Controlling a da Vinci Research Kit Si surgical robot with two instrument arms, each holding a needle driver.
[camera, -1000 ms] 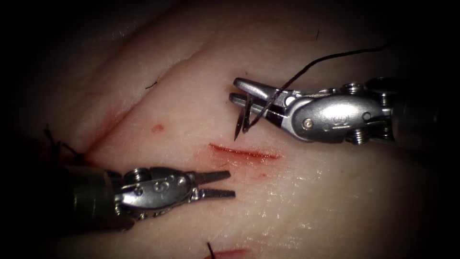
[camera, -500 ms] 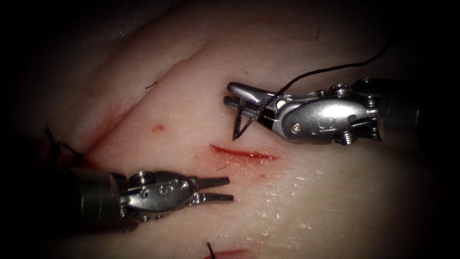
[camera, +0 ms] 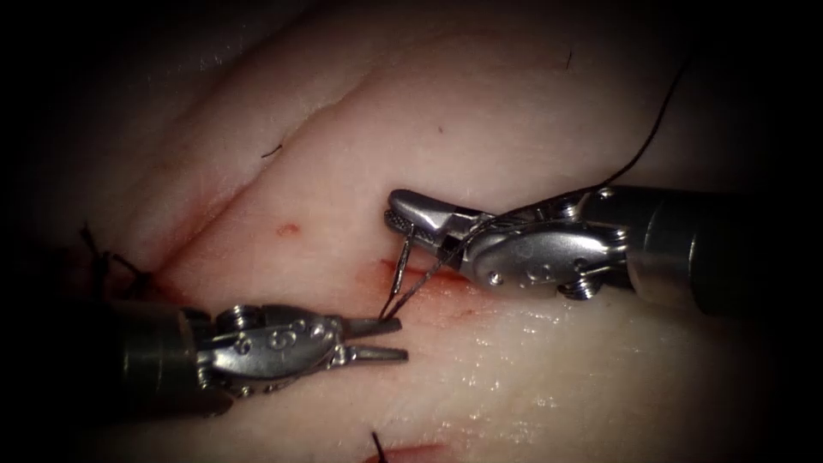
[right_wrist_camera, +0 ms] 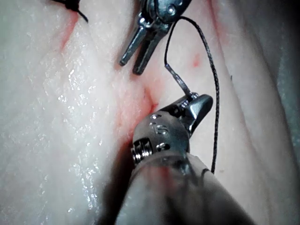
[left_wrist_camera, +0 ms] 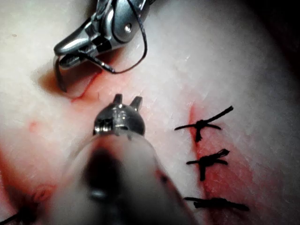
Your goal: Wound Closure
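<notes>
My right tool (camera: 394,216) lies just over the short red cut (camera: 433,285) in the tissue (camera: 514,103), jaws shut on the curved needle (camera: 399,266) toward its tail. The needle hangs down from the jaws; its tip sits at the cut's left end, close to the upper jaw of my left tool (camera: 401,339). Whether the tip has entered the tissue I cannot tell. The left tool's jaws are open and hold nothing. Black thread (camera: 639,154) runs from the needle up to the right. In the left wrist view the needle (left_wrist_camera: 57,75) curves down from the right tool (left_wrist_camera: 58,50) beside the cut (left_wrist_camera: 86,86).
Three tied black stitches (left_wrist_camera: 201,125) close another cut beside the left tool (left_wrist_camera: 127,99). A knotted stitch (camera: 103,266) sits at the far left and a cut thread end (camera: 375,444) at the front edge. A red spot (camera: 285,230) marks the tissue left of the cut.
The right tool has come down and to the left with the needle, bringing the tip from above the cut to its left end, close to the left tool. The left tool barely shifted.
</notes>
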